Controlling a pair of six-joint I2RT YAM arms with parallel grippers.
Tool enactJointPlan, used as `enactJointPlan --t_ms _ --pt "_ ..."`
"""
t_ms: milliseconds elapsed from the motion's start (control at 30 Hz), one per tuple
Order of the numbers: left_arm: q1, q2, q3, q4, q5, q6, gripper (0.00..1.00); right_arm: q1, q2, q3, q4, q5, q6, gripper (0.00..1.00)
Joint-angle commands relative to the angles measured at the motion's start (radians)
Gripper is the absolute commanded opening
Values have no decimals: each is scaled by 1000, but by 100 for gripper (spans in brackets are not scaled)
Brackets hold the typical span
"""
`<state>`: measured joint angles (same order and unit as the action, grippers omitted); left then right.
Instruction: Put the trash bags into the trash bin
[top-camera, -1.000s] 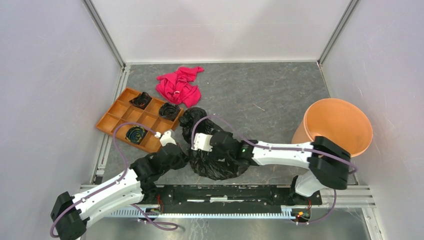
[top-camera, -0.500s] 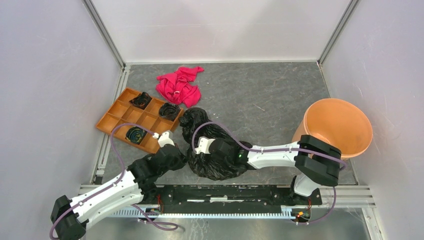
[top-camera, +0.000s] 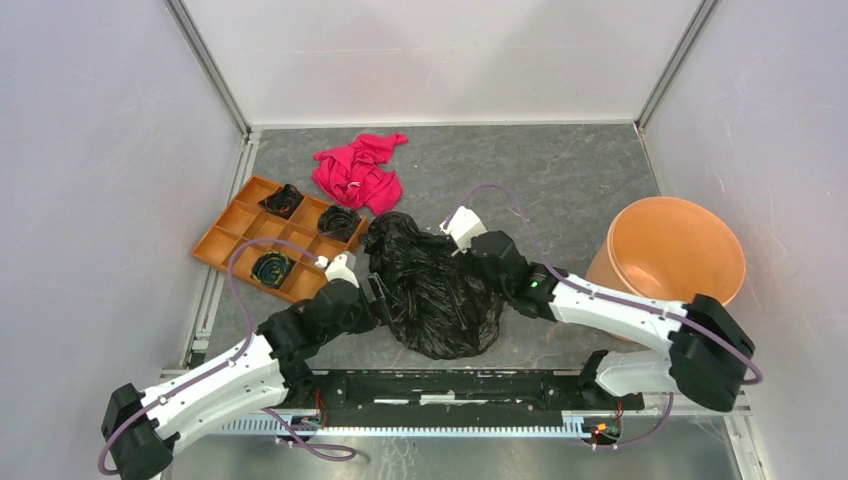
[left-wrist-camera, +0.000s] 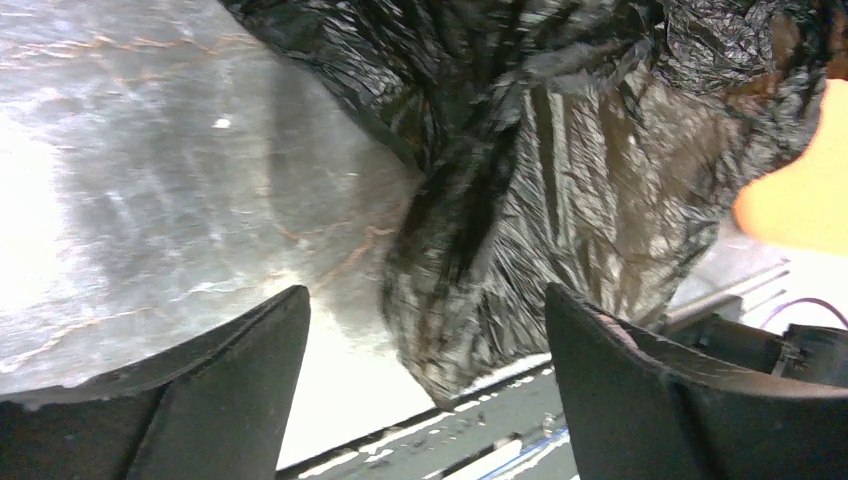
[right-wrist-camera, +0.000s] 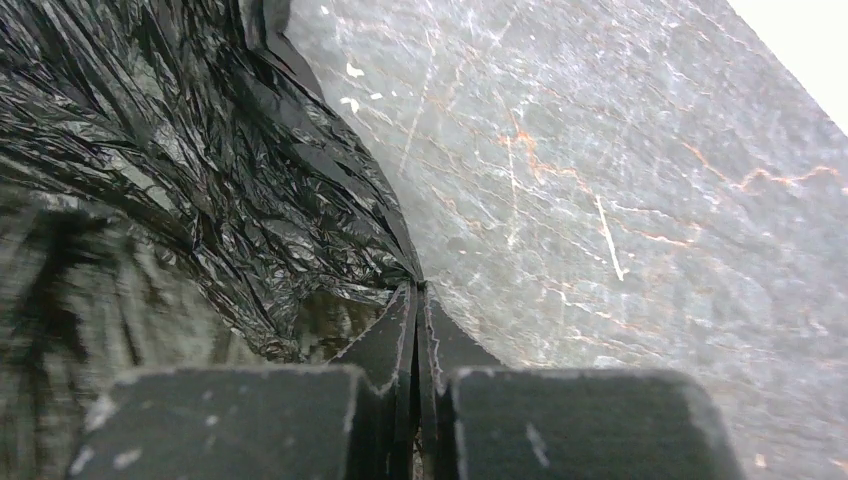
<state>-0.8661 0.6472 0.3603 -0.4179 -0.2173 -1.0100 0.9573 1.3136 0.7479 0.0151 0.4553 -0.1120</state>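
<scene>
A large crumpled black trash bag lies in the middle of the floor between both arms; it also fills the left wrist view, trash bag. My right gripper is at the bag's far right edge, and in the right wrist view the right gripper is shut, pinching a fold of the trash bag film. My left gripper sits at the bag's left side with its jaws wide open; in its own view the left gripper holds nothing. The orange trash bin stands at the far right.
A flat orange compartment tray at the left holds small dark wads. A pink-red cloth lies behind it. White walls enclose the floor, and a black rail runs along the near edge.
My left gripper has opened and let go of the bag. The right arm swung from the bag's near left to its far right edge and shut on the film; the bag spread out.
</scene>
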Motion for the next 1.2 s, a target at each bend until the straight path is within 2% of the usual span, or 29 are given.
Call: enactJointPlan --t_ms 0,100,433,500,600,733,767,800,900,933,1033,1167 --pt "-2 5 -5 191 133 -4 97 -14 -65 -39 23 -142 149 0" --pt "-2 16 -69 295 183 -47 98 -20 -79 -50 24 -157 168 0" --pt "-1 183 -129 362 194 -113 78 -40 -112 -91 36 -197 214 0" --pt "-1 207 -119 357 183 -105 67 -44 -117 -100 25 -181 220 0" --pt "7 232 -74 276 112 -75 41 -49 -132 -119 12 -175 218 0" --pt "26 252 59 123 -17 59 24 -49 -138 -125 -46 -157 177 3" --pt "28 261 98 87 -42 96 20 -49 -141 -126 -58 -156 151 7" --pt "30 272 120 68 -57 115 17 -48 -142 -126 -68 -162 123 15" --pt "32 308 148 51 -66 155 8 -48 -145 -120 -74 -229 23 59" --pt "32 316 149 50 -63 159 5 -48 -143 -115 -72 -248 -1 68" --pt "33 325 146 47 -62 159 2 -46 -128 -99 -43 -271 -51 79" --pt "35 315 141 51 -60 162 2 -21 -66 -70 -23 -262 -125 84"
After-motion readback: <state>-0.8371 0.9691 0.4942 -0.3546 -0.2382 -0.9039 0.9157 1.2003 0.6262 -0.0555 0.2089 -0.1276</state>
